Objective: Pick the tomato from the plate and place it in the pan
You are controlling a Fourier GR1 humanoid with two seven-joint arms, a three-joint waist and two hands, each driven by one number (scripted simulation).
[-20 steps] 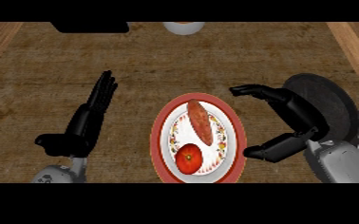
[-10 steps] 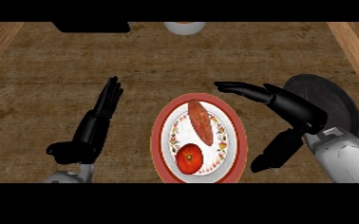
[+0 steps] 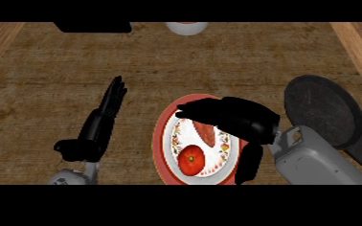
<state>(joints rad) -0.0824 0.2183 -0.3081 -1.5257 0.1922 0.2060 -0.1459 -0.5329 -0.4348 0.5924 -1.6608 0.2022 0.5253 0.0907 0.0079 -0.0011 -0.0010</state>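
Note:
A red tomato [image 3: 191, 158] lies on the near part of a red-rimmed patterned plate [image 3: 162, 143], beside a reddish-brown oblong food item [image 3: 206, 132]. My right hand [image 3: 237, 117] hovers over the plate's far right side, fingers spread and bent leftward, thumb hanging down by the plate's right rim; it holds nothing. The dark round pan [image 3: 323, 109] sits at the right, just beyond my right forearm. My left hand [image 3: 100, 121] rests at the plate's left, fingers straight and pointing away from me.
A white bowl [image 3: 186, 27] and a dark flat object [image 3: 93, 27] sit at the counter's far edge. Lighter wood strips run along the far left and right sides.
My right hand has swung left from beside the plate to over its far right part, covering part of the oblong food. The left hand has barely shifted.

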